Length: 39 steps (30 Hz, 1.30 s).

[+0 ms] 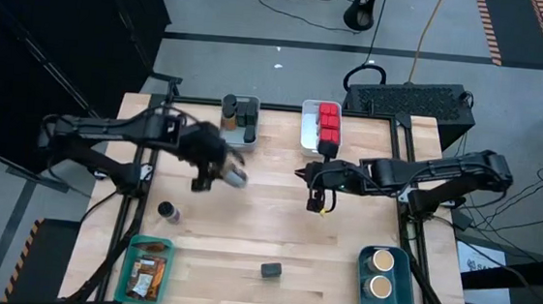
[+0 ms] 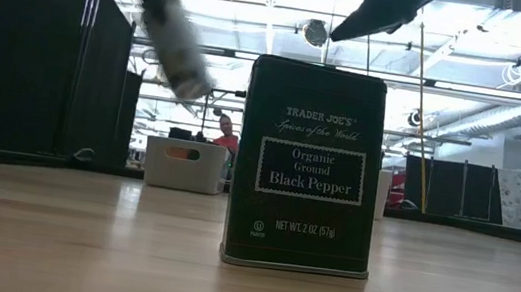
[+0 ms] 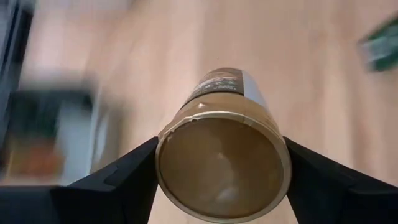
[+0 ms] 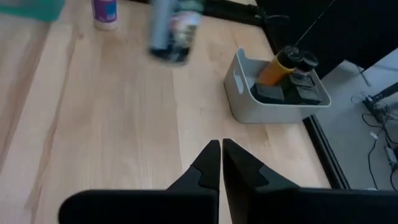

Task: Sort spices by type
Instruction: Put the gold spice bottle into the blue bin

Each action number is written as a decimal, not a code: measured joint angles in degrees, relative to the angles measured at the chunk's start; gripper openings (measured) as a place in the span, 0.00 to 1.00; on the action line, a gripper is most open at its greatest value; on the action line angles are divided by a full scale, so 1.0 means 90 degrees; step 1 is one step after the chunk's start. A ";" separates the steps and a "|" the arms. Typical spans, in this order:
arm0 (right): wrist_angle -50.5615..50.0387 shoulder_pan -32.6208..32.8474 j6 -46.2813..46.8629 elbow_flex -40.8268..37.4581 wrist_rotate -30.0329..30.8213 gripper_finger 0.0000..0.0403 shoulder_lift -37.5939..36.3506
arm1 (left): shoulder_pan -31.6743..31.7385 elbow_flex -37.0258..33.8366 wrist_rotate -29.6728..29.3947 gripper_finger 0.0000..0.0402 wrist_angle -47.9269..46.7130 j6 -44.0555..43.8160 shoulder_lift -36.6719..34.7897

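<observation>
We cannot read the label on the jar (image 3: 222, 146) held by the left end effector (image 1: 219, 174); in the left wrist view only its tan top faces us between the two dark fingers (image 3: 118, 180), which clamp it on either side, and the low view shows it as a blur tilted above the table (image 1: 266, 220). It hangs over the left half of the table, just in front of the grey bin (image 1: 240, 118) at the far edge, which holds a black-capped orange bottle (image 4: 278, 66) and some dark jars whose number we cannot make out. The white bin (image 1: 322, 127) beside it holds a row of red tins (image 1: 329, 123). The teal bin (image 1: 146, 270) at the near left contains brown-orange packets, the blue bin (image 1: 384, 282) at the near right two round tan-topped jars. A black pepper tin (image 2: 306, 167) stands alone near the front edge, and a small dark jar (image 1: 168, 211) stands at the left. The right end effector (image 1: 318, 200) hovers near mid-table, fingers closed together on nothing.
</observation>
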 joint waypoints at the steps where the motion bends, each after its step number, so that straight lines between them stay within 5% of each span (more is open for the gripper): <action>1: 0.0088 0.0000 0.0000 0.0000 0.0000 0.00 0.0036 | -0.0214 0.0002 0.0067 0.70 0.0294 0.0232 -0.0018; 10: 0.0560 0.0064 0.0567 0.0000 -0.0077 0.00 0.0210 | -0.1661 0.0002 -0.0538 0.70 0.1360 0.2486 0.0230; 14: 0.0646 0.0055 0.1427 0.0000 -0.1128 0.04 0.0214 | -0.2029 0.0002 -0.1093 0.70 0.1850 0.3303 0.0397; 21: 0.0780 0.0061 0.1574 -0.0007 -0.1452 0.30 0.0303 | -0.2383 0.0002 -0.1554 0.70 0.2602 0.4578 0.0638; 28: 0.0952 -0.0034 0.1580 -0.0005 -0.2942 0.60 0.0301 | -0.2509 0.0002 -0.1512 0.70 0.3281 0.5425 0.1010; 39: 0.1004 0.0062 0.1719 0.0005 -0.3093 0.70 0.0546 | -0.2540 0.0002 -0.1713 0.70 0.4024 0.6510 0.1650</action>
